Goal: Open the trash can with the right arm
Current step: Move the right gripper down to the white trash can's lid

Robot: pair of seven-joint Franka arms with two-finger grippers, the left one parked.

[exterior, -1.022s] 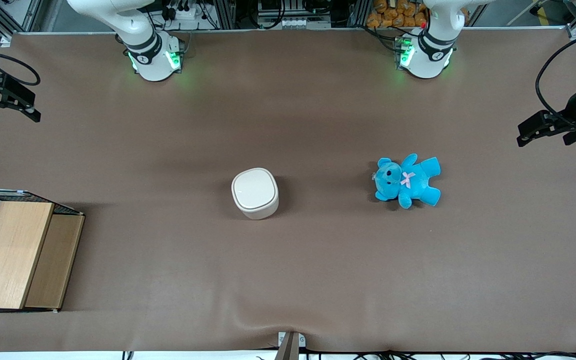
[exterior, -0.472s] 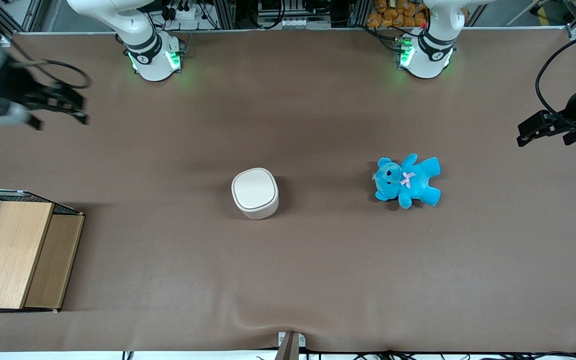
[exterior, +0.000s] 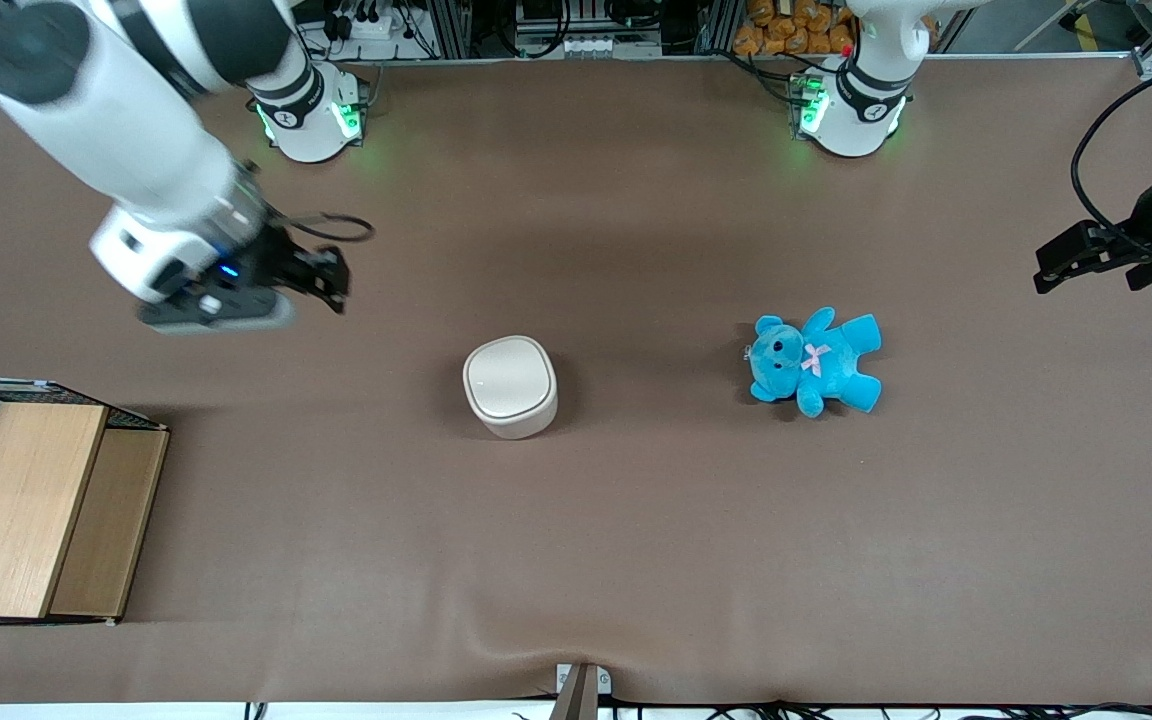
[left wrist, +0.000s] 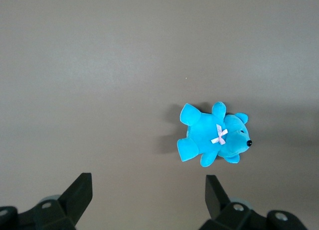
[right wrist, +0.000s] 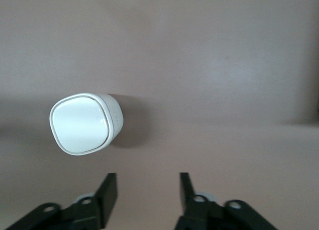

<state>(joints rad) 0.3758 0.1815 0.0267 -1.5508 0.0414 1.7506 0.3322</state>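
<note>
The cream-white trash can (exterior: 510, 386) stands near the middle of the brown table with its smooth lid shut. It also shows in the right wrist view (right wrist: 85, 123), lid shut. The right arm (exterior: 136, 130) reaches over the table from its base. Its black gripper (exterior: 334, 283) hangs open and empty above the table, apart from the trash can, toward the working arm's end and farther from the front camera. In the right wrist view the gripper (right wrist: 148, 182) has its two fingers wide apart with bare table between them.
A blue teddy (exterior: 816, 362) lies beside the trash can toward the parked arm's end; it also shows in the left wrist view (left wrist: 213, 140). A wooden box with wire mesh (exterior: 31, 505) stands at the working arm's end, nearer the front camera.
The right arm has swung in from the table's edge toward the trash can, and the gripper now hangs much closer to it. The trash can and teddy have not moved.
</note>
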